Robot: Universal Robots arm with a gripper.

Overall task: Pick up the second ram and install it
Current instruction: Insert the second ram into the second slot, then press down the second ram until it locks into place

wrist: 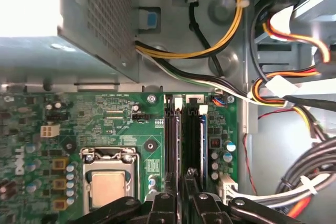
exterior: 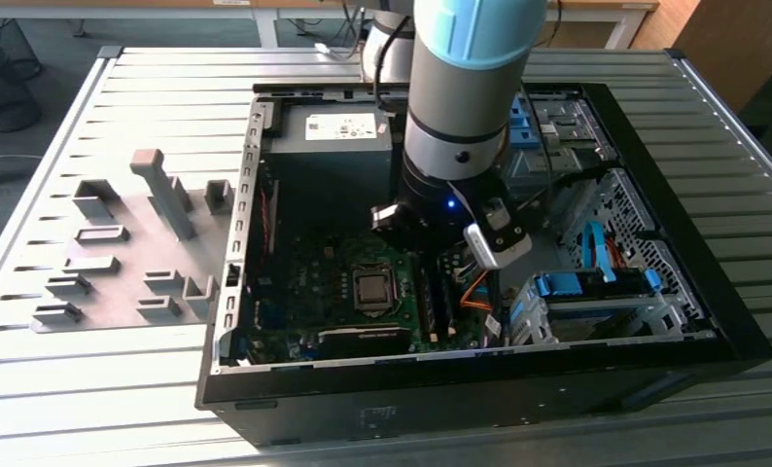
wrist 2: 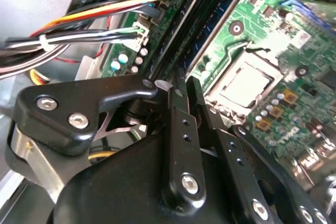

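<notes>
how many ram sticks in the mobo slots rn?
2, in alternate slots beside the CPU socket: one stick nearer the socket, the other nearer the cables. The gripper covers their near ends, so seating is unclear.

I'm seeing even daylight on the slatted table (exterior: 140,389), while the computer case (exterior: 490,389) interior sits dim. In the first wrist view, a blown-out white patch glares beside the grey power supply (wrist: 100,24). In the second wrist view, the gripper (wrist 2: 181,90) linkage looms soft and dark.
</notes>
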